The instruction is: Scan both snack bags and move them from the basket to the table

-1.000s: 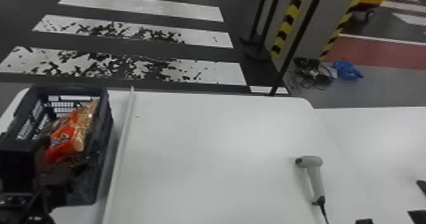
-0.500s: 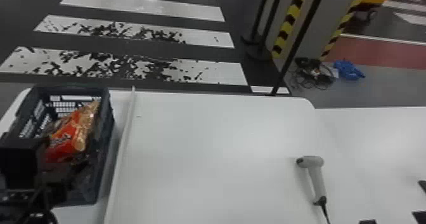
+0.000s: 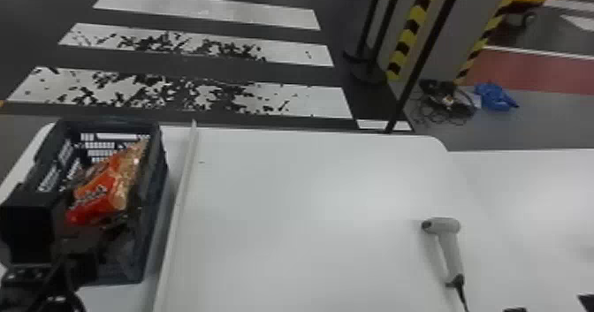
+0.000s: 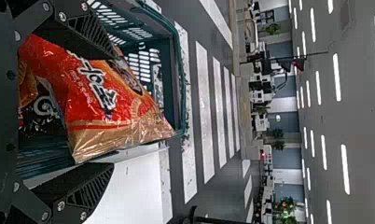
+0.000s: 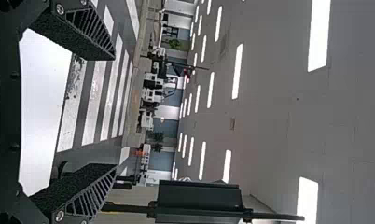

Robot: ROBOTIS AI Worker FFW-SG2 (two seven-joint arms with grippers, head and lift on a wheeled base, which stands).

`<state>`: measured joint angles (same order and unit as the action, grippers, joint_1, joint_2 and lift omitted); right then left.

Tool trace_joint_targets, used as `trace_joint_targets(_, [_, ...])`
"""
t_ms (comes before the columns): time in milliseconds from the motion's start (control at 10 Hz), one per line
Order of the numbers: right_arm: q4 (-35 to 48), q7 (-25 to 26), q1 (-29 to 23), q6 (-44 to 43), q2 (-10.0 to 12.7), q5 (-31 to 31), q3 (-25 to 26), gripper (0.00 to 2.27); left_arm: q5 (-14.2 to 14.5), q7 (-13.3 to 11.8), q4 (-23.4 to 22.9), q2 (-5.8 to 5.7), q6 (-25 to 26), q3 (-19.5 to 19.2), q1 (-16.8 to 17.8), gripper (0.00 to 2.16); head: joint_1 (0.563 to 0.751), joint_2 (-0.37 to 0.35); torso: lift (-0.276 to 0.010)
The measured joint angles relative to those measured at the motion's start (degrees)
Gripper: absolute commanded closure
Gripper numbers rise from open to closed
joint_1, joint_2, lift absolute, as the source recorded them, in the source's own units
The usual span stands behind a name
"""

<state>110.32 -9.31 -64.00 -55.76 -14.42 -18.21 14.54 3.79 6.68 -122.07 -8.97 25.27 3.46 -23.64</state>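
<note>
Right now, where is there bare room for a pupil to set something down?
The widest bare patch of table lies between the white strip and the scanner. Only a narrow gap separates that strip from the basket. The basket is crowded: snack bags inside, the left gripper at the red one.

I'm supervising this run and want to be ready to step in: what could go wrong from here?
The left gripper has open fingers around the shiny red-and-gold snack bag; squeezing hard might crush its contents.

The dark wrapper with white print lies close beside it and could get dragged along.

The red-and-gold bag is near the wall of the dark slatted plastic basket, so it may snag on the way out.
</note>
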Motion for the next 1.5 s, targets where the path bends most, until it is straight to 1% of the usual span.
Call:
trace_joint_targets(500, [-2.01,-0.01,1.06,0.0,-0.34,0.49,-0.75,0.1,0.37,-0.04,-1.13,-0.07,0.07,-0.43,-0.22,0.21,0.695,-0.191,-0.098])
trace_joint_targets(900, [-2.04,0.0,1.25,-0.17,-0.17,1.06,-0.99,0.1,1.62,-0.05,-1.16,-0.34,0.08,-2.02,-0.62,0.22,0.695,-0.162,-0.098])
trace_joint_targets(1000, [-2.04,0.0,1.25,-0.18,-0.11,1.25,-1.1,0.1,1.77,0.02,-1.29,-0.39,0.02,-2.24,-0.72,0.38,0.695,-0.154,-0.098])
trace_joint_targets(1100, [-2.13,0.0,1.29,-0.18,-0.09,1.32,-1.18,0.11,2.01,-0.05,-1.66,-0.46,0.04,-2.35,-0.86,0.72,0.695,-0.152,-0.098])
trace_joint_targets(1300, [-2.48,0.0,1.57,-0.18,-0.08,1.39,-1.32,0.11,2.28,0.13,-2.61,-0.51,0.17,-2.59,-1.29,1.51,0.695,-0.152,-0.098])
trace_joint_targets(1400, [-2.61,0.0,1.66,-0.25,-0.08,1.43,-1.42,0.11,2.42,0.62,-3.02,-0.52,0.18,-2.65,-1.48,1.81,0.695,-0.148,-0.098])
trace_joint_targets(1500, [-2.69,0.0,1.72,-0.33,-0.08,1.58,-1.54,0.11,2.51,1.36,-3.51,-0.54,0.27,-2.7,-1.67,1.92,0.695,-0.143,-0.098])
